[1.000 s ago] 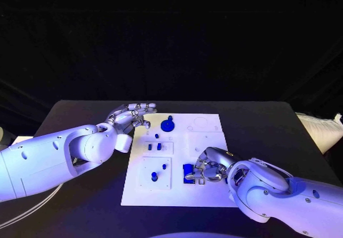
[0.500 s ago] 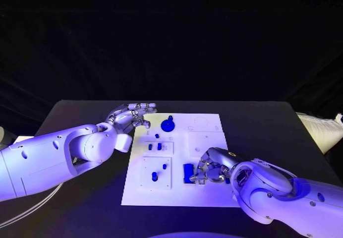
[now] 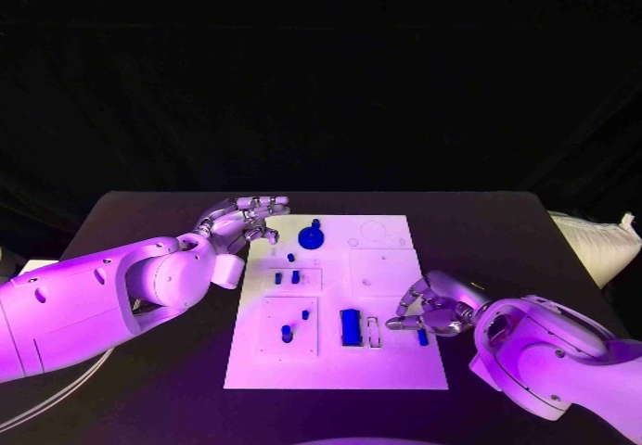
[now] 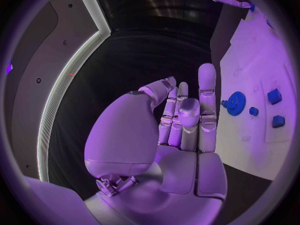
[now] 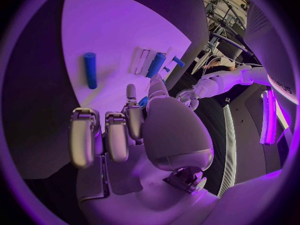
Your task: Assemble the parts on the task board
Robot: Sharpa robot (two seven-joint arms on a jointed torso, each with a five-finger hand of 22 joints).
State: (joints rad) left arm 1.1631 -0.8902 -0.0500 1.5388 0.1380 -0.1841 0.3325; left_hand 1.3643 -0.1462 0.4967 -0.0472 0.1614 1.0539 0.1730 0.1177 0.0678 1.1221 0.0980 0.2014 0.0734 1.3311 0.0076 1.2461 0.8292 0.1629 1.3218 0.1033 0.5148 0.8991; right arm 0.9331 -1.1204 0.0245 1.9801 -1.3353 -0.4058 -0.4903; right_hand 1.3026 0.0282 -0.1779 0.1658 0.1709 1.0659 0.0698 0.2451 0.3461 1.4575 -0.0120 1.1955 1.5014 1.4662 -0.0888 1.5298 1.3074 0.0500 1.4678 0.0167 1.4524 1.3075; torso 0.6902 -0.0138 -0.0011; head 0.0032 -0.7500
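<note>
On the black table (image 3: 134, 209) lies the white task board (image 3: 381, 362), and everything else is best placed against it. Its parts are spread over its face: a blue gear (image 3: 312, 236) near the far edge, two small blue blocks (image 3: 285, 277) in a framed recess toward the left side, two small blue pegs (image 3: 288, 333) in a second recess nearer the robot, and a long blue bar (image 3: 351, 326) lying just beside a narrow slot (image 3: 373, 332) on the near half.

The right hand (image 3: 430, 311) hovers over the board's near right part, just beside that slot, fingers curled in. Something small and blue (image 3: 423, 337) shows at its fingertips, but whether it is pinched or merely lying under them cannot be told. In the right wrist view a blue cylinder (image 5: 90, 70) lies loose on the board, apart from the fingers (image 5: 106, 135), so that piece is not held. The hand is moving away from the slot, toward that loose cylinder.

The left hand (image 3: 248, 218) hovers over the board's far left corner, near the gear, fingers straight and close together, holding nothing; it seems parked there.
</note>
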